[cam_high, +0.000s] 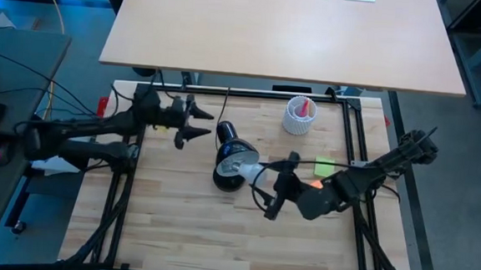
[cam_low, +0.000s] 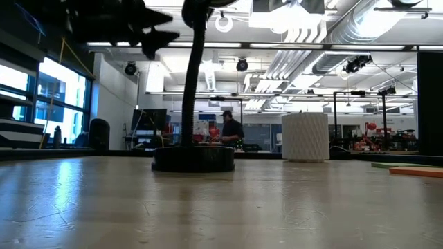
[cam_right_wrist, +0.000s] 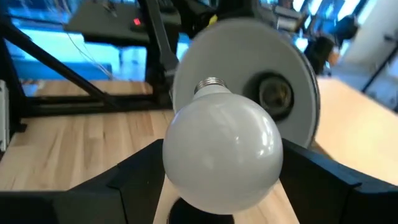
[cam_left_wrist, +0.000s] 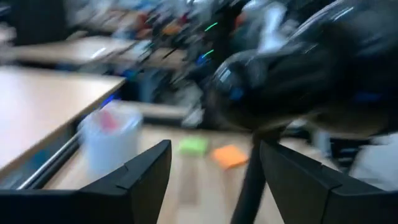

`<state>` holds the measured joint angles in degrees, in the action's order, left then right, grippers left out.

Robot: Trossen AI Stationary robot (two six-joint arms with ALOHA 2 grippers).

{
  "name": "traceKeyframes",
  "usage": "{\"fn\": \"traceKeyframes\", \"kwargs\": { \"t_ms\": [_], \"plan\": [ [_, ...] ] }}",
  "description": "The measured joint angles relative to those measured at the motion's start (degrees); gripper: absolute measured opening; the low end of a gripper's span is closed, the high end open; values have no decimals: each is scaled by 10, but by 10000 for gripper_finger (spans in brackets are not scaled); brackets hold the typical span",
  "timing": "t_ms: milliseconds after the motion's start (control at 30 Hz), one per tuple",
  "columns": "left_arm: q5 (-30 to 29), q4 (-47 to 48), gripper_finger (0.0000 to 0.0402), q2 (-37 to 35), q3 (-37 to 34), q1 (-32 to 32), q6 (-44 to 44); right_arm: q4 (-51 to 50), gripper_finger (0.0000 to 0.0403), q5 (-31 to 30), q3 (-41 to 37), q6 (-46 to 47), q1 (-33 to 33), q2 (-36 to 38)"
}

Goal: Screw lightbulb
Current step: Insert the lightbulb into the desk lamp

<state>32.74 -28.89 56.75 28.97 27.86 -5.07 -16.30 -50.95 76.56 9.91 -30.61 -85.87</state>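
Observation:
A black desk lamp stands mid-table on its round base. Its shade lies tipped, with the white inside and socket facing my right gripper. That gripper is shut on the white lightbulb. The bulb's silvery screw base points at the shade, beside the socket and apart from it. My left gripper hangs open and empty just left of the lamp base, pointing level toward the lamp. In the left wrist view the lamp's stem shows beyond the open fingers. My right gripper pinches the bulb's glass globe at its widest part between the two fingers, one on each side. The fingers come almost level from the table's right. The bulb is lifted clear of the table, with its screw base pointing away from the gripper toward the shade.
A white ribbed cup with something red in it stands at the far right. A green note and an orange note lie near my right arm. A second tabletop lies beyond the far edge. A person stands far off in the room.

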Motion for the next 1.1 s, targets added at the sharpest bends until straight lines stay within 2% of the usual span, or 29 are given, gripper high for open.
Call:
{"fn": "traceKeyframes", "kwargs": {
  "t_ms": [100,200,367,600,700,800,933,1100],
  "plan": [
    [90,-155,243,58,-4,30,-58,-70,281,-18,29,47,0,-6],
    [109,-250,243,117,-5,49,-100,-100,281,-26,41,66,0,-8],
    [141,-334,243,205,3,67,-147,-101,281,-21,41,67,5,-8],
    [245,-459,243,298,48,48,-228,-127,281,1,41,82,21,-8],
    [293,-508,244,302,50,44,-265,-142,281,1,41,81,25,-8],
    [306,-534,244,290,42,39,-298,-152,281,0,41,83,25,-8],
    [308,-554,244,256,20,27,-324,-173,281,-5,41,94,25,-8],
    [288,-551,244,204,-16,1,-308,-188,281,-11,41,101,25,-8]
  ]
}}
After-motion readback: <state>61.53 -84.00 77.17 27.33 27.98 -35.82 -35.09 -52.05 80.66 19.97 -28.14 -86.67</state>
